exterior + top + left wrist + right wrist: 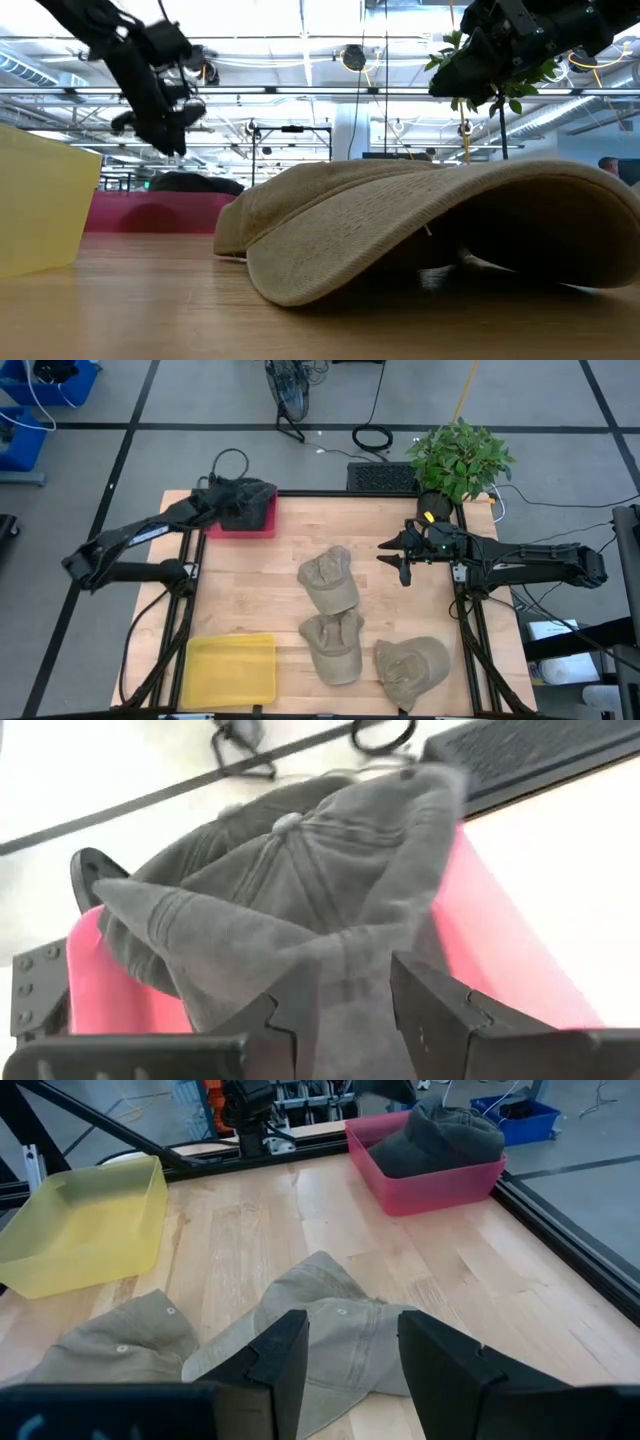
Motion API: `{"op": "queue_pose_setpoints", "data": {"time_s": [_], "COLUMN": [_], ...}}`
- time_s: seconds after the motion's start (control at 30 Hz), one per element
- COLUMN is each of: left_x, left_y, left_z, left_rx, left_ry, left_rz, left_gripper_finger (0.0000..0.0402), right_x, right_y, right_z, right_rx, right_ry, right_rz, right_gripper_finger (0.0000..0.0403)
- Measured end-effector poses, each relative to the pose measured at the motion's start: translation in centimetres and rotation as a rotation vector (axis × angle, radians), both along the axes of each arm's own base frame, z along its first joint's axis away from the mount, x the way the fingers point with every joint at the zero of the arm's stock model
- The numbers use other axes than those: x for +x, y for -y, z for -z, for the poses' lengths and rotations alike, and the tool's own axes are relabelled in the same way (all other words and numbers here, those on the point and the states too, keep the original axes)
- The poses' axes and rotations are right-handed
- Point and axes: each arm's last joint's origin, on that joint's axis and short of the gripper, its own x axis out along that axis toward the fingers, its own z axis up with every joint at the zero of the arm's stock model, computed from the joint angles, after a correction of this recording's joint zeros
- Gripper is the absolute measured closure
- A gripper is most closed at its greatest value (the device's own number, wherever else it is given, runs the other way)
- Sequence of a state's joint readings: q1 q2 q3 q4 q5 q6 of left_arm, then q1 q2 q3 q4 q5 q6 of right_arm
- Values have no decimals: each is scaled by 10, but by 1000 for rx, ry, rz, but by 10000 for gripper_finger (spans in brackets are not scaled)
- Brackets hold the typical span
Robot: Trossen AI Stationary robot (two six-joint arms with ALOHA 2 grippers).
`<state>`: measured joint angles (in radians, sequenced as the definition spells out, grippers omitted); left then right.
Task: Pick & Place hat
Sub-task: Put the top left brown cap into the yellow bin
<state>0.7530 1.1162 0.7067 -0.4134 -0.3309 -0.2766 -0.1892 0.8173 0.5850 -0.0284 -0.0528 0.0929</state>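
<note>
we see the left gripper (240,500) over the pink bin (262,525) at the far left corner of the bench (250,585), its fingers (440,1010) part open just in front of a dark grey hat (300,870), holding nothing; the hat bunches up ahead of the fingers and sits in the pink bin, whose walls show on both sides of it

the right gripper (392,555) hangs above the bench with its fingers (440,1350) spread and nothing between them; just ahead of the fingers and below them lies a tan hat (328,582), apart from them

two more tan hats lie on the bench: one (333,648) touching the first, another (412,668) near the bench edge on the right arm's side

the yellow bin (230,668) stands at the near left corner, holding nothing we can see; a potted plant (458,460) stands behind the right arm
</note>
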Motion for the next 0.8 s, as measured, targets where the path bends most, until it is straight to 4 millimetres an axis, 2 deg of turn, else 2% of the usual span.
{"op": "queue_pose_setpoints", "data": {"time_s": [0.2,0.33,0.57,0.8], "left_x": [-8,0,29,74], "left_y": [28,49,90,127], "left_z": [-26,-38,-45,-30], "left_rx": [57,68,123,129], "left_ry": [105,193,254,319], "left_rz": [79,299,661,879], "left_gripper_finger": [275,275,275,275], "right_x": [0,2,12,18], "right_y": [0,0,2,1], "right_z": [0,2,21,22], "right_rx": [5,16,29,36], "right_ry": [2,1,-98,-68], "right_rz": [2,7,-18,-77], "right_gripper_finger": [261,261,261,261]}}
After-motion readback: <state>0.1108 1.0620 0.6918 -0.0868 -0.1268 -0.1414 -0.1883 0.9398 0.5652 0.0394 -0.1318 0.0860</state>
